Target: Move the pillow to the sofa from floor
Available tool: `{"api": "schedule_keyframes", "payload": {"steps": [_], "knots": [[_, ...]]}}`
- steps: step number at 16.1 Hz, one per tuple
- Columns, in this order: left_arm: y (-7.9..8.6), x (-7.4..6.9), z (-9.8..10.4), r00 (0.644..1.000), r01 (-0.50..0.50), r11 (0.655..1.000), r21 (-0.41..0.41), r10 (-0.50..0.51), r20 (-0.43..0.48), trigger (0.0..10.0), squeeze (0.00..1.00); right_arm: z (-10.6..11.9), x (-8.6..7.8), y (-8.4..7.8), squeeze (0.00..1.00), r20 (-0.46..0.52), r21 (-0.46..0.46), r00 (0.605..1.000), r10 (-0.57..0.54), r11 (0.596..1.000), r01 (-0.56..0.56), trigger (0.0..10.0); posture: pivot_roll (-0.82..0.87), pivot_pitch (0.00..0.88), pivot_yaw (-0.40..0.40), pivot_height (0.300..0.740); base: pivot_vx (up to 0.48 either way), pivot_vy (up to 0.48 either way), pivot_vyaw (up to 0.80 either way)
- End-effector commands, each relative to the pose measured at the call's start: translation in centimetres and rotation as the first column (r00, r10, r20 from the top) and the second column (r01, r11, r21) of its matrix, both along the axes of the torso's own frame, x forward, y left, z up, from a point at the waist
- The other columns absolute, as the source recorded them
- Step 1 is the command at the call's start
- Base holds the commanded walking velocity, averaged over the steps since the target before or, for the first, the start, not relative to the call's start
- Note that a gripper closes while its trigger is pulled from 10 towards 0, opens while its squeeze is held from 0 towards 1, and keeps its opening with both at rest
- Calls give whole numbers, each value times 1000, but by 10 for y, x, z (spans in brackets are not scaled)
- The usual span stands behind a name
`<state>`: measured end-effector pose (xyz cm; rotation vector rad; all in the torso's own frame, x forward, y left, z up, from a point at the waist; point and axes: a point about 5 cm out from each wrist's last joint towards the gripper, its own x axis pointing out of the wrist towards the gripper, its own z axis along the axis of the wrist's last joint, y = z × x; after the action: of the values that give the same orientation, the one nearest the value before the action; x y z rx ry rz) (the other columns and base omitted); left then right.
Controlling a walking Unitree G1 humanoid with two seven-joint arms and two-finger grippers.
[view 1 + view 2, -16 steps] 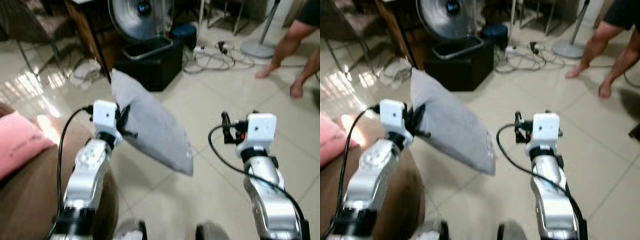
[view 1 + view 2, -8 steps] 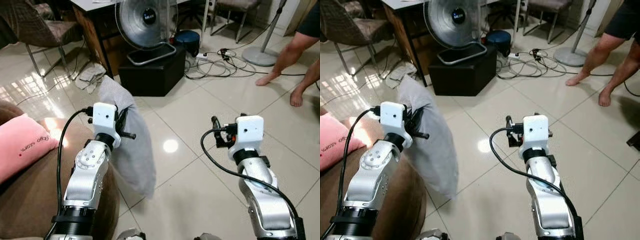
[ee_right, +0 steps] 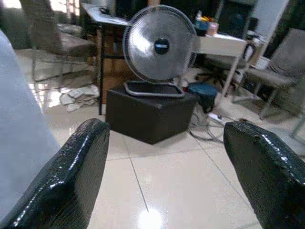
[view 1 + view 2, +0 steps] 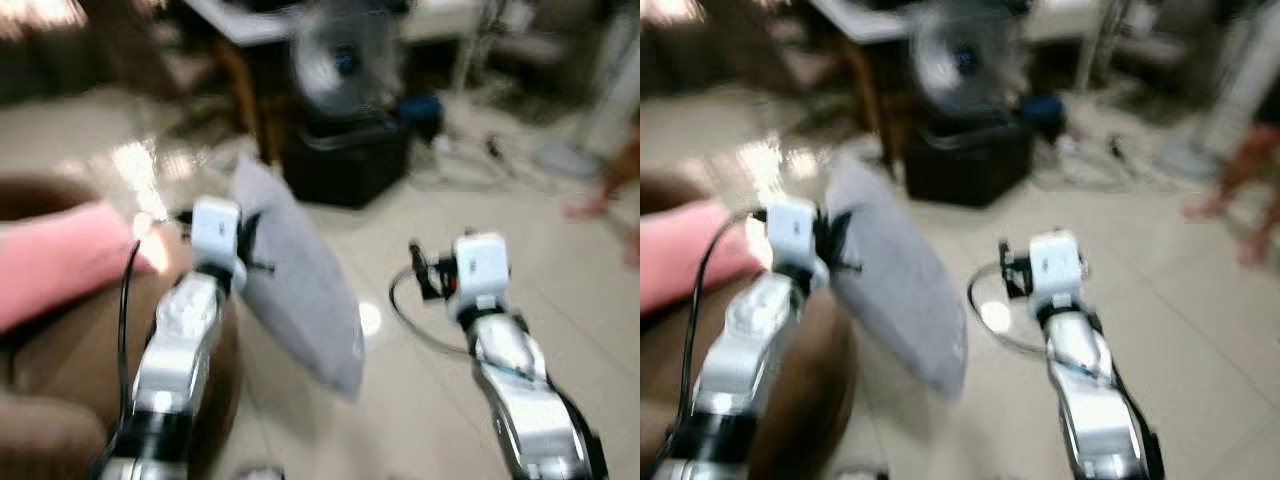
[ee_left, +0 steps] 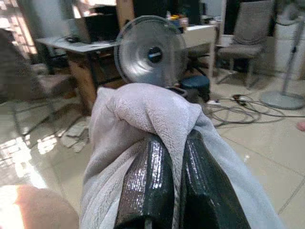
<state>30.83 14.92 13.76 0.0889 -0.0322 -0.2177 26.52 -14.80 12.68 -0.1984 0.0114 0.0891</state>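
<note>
The left gripper [image 5: 174,191] is pinched tight on a fold of the grey pillow [image 4: 300,285], which hangs off the tiled floor [image 4: 430,400] in the middle of the blurred head view — just beside the brown sofa [image 4: 60,350] at lower left, where a pink cushion [image 4: 60,260] lies. The right gripper [image 3: 162,181], at centre right, has its fingers spread wide and holds nothing. A fan [image 3: 159,45] stands on a black box [image 3: 147,112] at upper centre.
</note>
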Motion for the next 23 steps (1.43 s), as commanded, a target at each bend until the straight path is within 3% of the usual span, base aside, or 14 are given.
{"api": "schedule_keyframes", "payload": {"steps": [1,13,15,20,23], "knots": [[3,3,10,998,-17,1000,13,16,53,10000,0,-1,1,0,0,-9,1,1000,2,1000,-2,10000,-79,0,61,740,0,-431,800],[0,4,9,998,-27,999,28,25,51,10000,0,-6,-1,-7,0,-31,-13,999,-28,1000,27,10000,-83,0,63,740,0,-433,800],[-1,5,9,999,-20,1000,-3,20,46,10000,0,-7,-1,-9,0,-37,-17,998,-42,999,42,10000,-85,0,64,740,0,0,800],[-4,7,15,996,18,1000,12,-19,91,10000,0,-11,-2,-8,0,-67,34,996,-60,997,63,10000,-88,0,68,740,59,0,0],[-4,7,16,995,19,1000,6,-19,99,10000,0,-10,-2,-8,0,-61,38,997,-54,998,56,10000,-89,0,67,740,372,0,-738]]}}
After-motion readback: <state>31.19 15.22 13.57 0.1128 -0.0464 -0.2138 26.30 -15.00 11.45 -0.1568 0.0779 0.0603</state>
